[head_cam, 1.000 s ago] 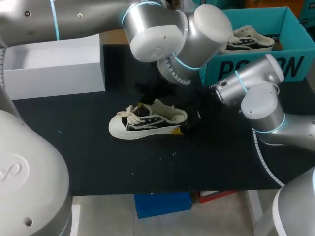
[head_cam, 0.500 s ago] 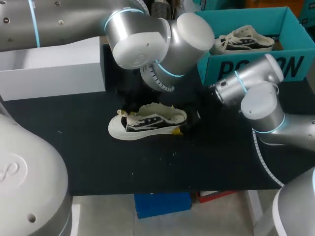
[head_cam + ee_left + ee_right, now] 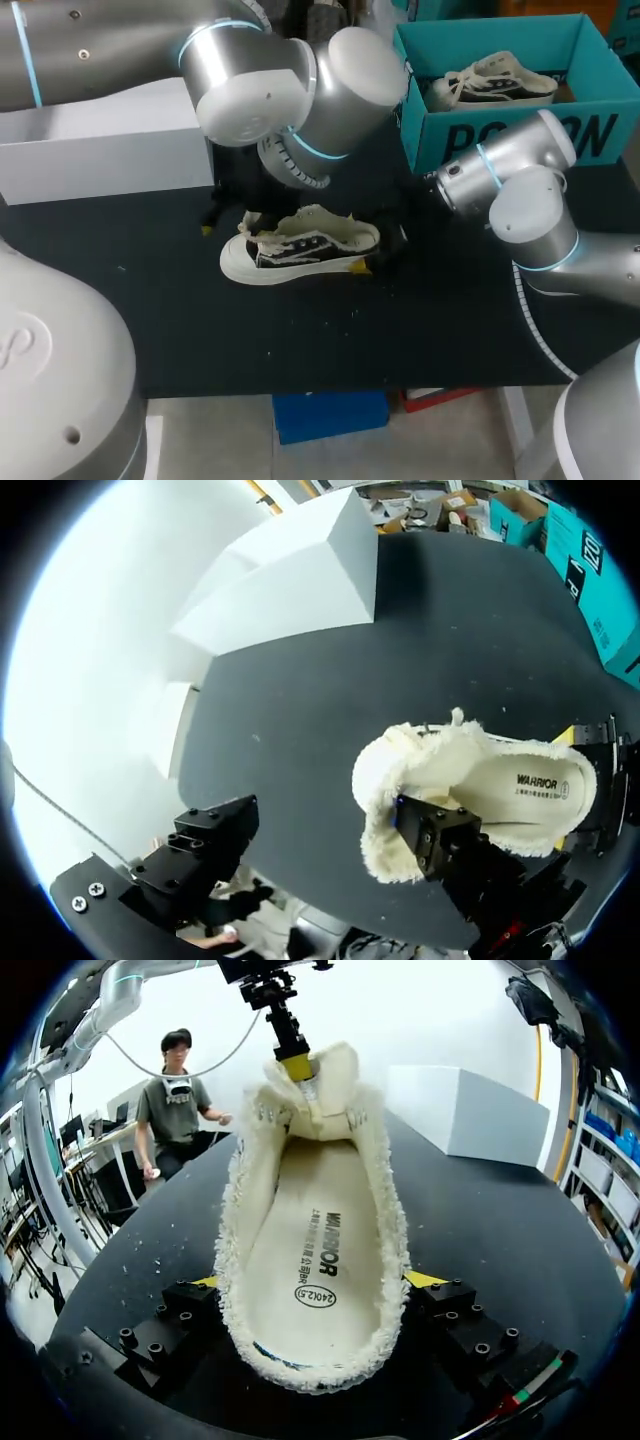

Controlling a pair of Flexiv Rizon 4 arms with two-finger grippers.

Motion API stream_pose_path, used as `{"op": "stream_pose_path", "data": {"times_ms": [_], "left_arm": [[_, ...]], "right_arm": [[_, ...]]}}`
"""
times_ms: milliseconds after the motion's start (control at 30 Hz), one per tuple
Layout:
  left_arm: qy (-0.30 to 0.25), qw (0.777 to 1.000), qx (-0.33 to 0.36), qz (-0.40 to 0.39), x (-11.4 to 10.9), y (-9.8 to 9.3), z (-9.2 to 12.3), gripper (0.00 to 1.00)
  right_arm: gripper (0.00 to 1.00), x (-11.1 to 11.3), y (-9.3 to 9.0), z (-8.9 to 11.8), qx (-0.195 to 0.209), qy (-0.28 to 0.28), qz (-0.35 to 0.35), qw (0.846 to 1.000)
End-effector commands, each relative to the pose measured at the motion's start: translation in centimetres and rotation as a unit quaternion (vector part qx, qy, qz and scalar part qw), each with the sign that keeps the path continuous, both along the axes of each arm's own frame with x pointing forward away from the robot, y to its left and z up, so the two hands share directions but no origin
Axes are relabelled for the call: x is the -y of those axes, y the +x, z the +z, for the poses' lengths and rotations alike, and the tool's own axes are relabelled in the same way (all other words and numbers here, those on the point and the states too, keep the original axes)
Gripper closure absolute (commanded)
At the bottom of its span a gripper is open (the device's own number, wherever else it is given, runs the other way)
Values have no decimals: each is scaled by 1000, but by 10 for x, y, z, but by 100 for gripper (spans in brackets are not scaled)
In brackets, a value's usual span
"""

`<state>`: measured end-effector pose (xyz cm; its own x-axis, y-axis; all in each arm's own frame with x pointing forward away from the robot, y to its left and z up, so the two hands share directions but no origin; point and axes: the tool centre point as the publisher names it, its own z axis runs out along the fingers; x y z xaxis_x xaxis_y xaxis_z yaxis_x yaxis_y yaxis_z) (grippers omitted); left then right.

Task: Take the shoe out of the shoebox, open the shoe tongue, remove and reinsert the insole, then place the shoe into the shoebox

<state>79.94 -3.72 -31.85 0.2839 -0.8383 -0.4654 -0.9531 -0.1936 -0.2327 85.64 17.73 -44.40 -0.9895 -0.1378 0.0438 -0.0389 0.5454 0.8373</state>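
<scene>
A cream and black low sneaker [image 3: 300, 245] lies on its sole in the middle of the black mat, toe to the left. Its white insole [image 3: 305, 1260] shows inside, and the tongue [image 3: 325, 1090] stands up at the front of the opening. My right gripper [image 3: 315, 1282] is open at the heel, which sits between its yellow fingertips [image 3: 425, 1279]. My left gripper [image 3: 320, 830] stands open over the toe end, with one finger [image 3: 440, 840] above the shoe's front and the other out over bare mat. A second sneaker [image 3: 500, 80] lies in the teal shoebox [image 3: 500, 140].
A white box [image 3: 110, 140] stands at the back left of the mat [image 3: 200, 320], close behind my left arm. The teal shoebox is at the back right, just beyond my right arm's elbow.
My left gripper has gone from shut to wide open and the left arm has shifted left, toward the toe. The shoe and my right arm have stayed put.
</scene>
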Motion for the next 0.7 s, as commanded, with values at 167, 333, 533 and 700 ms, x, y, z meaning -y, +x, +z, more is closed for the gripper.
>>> {"op": "stream_pose_path", "data": {"times_ms": [167,333,533,700], "left_arm": [[-27,1000,-2,12,-24,-7,-14,0],[-34,999,-10,23,-34,-11,-24,0],[-40,999,-15,27,-40,-10,-32,0],[-46,999,-11,13,-40,-7,-33,0]], "right_arm": [[100,-2,0,-6,-1,0,-1,1000],[100,-2,0,-6,-1,0,-1,1000],[100,-2,0,-6,-1,0,-1,1000],[100,-2,0,-6,-1,0,-1,1000]]}}
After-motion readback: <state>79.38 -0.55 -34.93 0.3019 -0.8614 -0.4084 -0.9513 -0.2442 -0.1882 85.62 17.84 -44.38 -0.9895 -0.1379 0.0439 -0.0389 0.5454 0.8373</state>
